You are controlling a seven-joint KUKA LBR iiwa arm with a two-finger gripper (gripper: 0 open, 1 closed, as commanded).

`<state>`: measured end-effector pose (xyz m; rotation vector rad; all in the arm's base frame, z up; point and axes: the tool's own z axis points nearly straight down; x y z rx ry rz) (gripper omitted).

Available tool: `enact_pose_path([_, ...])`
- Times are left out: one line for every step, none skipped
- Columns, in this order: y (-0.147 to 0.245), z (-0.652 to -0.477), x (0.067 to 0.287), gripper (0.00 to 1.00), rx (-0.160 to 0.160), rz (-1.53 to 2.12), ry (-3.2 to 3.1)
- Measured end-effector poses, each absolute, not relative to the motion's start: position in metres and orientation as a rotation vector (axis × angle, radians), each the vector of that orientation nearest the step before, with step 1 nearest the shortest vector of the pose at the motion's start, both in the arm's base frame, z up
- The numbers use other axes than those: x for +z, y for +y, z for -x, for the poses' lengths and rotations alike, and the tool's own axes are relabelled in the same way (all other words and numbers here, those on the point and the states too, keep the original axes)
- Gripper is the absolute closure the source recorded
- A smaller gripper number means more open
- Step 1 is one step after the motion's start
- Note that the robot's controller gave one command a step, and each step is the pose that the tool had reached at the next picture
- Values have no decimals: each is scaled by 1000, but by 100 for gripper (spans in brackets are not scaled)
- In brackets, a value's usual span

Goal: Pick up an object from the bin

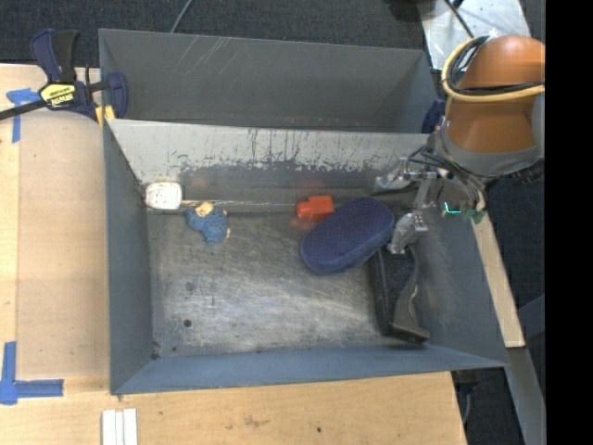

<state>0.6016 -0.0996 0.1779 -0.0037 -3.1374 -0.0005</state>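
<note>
One pouch [345, 237], one block [315, 209], three others

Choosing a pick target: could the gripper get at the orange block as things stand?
Probably, from above: the orange block is uncovered, though the dark blue oval pouch lies right beside it, toward the gripper.

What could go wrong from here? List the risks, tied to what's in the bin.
1. The gripper hangs between the dark blue oval padded case and the black angled tool; coming down, it may strike both and grasp neither.
2. It is near the grey metal bin's right wall, so a sideways move might scrape it.
3. Nudging the blue case could shove the small orange-red block beside it.
</note>
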Motion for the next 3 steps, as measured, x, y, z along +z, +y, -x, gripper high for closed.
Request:
enact_pose_path([-103, -612, 114, 0, 4, -84, -3167])
enact_pose_path([-103, -607, 109, 100, 0, -86, -3148])
enact_pose_path([-116, -614, 238, 100, 5, -107, -3152])
